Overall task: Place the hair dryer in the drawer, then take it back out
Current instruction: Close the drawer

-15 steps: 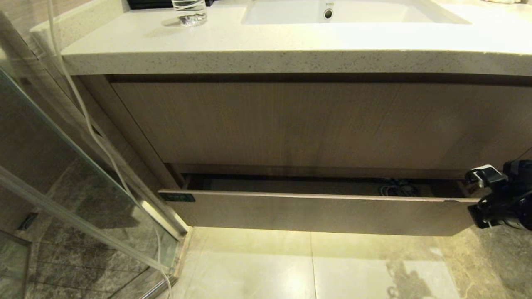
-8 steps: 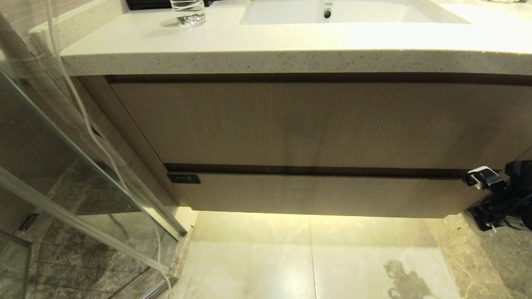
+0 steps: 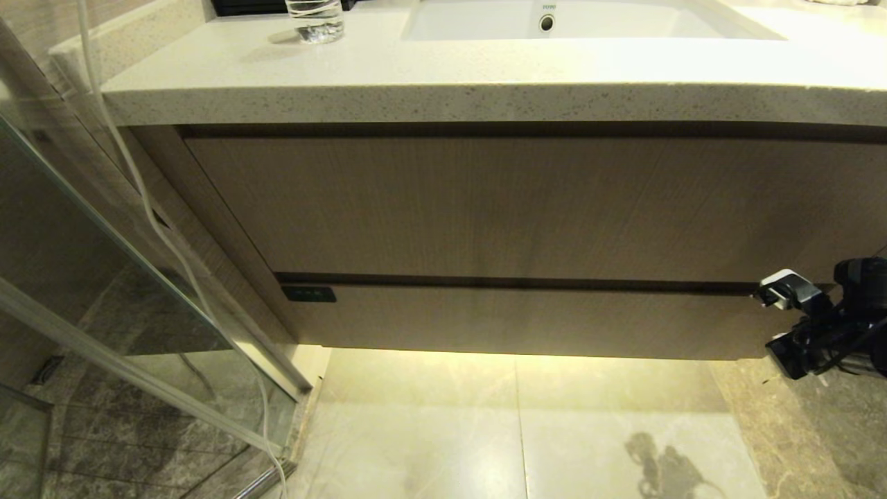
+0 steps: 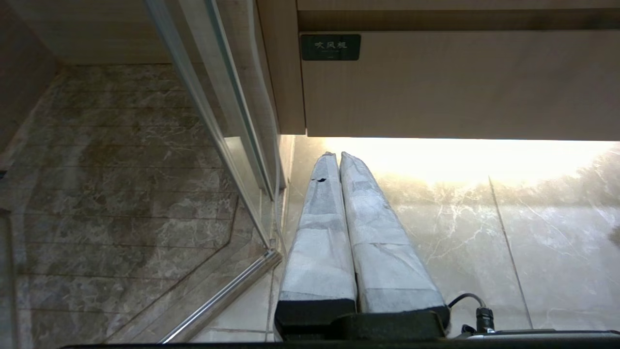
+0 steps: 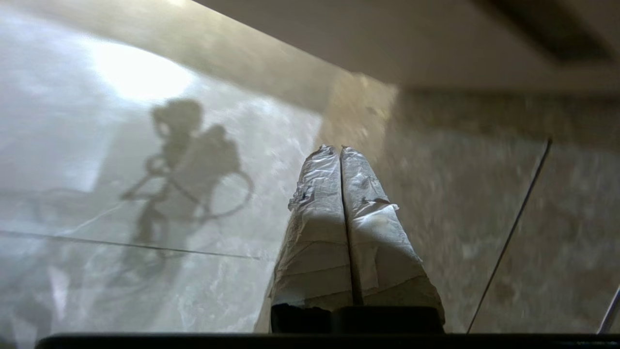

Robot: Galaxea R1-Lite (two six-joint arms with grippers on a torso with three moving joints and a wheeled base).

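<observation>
Drawer (image 3: 527,322) sits flush and fully closed under the taller wood-grain front panel (image 3: 527,208); I can see its small black tag (image 3: 309,294) at the left corner of its front, also readable in the left wrist view (image 4: 330,46). Hair dryer: not visible in any view, so I cannot say where it lies.

Right claw (image 5: 340,149): taped fingers (image 5: 319,213) pressed together, closed, holding nothing. It hangs above the tiled floor (image 3: 527,430), just off the drawer's right end; in the head view I see the arm's black wrist hardware and a white part of it at the right edge.

Left claw (image 4: 336,156): fingers also pressed together, empty, held back from the drawer, out of the head view, beside the glass shower door (image 3: 104,277).

On the worktop (image 3: 443,76): a drinking glass (image 3: 315,21) at the back left and the white basin (image 3: 589,21). A white cord (image 3: 149,208) hangs down along the glass door.
</observation>
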